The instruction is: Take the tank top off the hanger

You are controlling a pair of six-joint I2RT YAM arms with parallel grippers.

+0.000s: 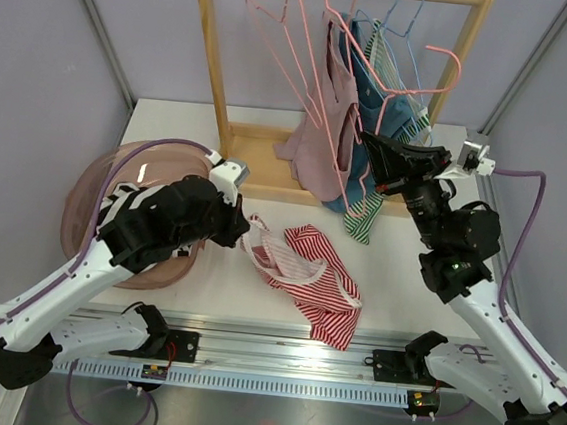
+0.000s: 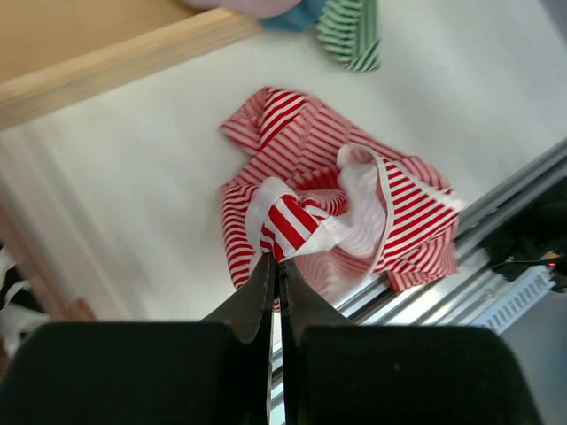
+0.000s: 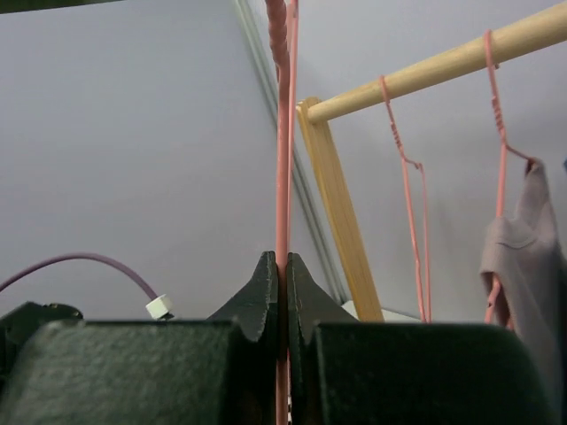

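The red-and-white striped tank top lies crumpled on the white table, off any hanger; it also shows in the left wrist view. My left gripper is at its left edge, jaws closed with a fold of the striped cloth pinched at the tips. My right gripper is raised by the rack and shut on the thin wire of a bare pink hanger. In the right wrist view the wire runs straight up from between the closed jaws.
A wooden rack stands at the back with bare pink hangers, a mauve top, a blue garment and a green striped one. A pink bowl sits at left. A metal rail runs along the near edge.
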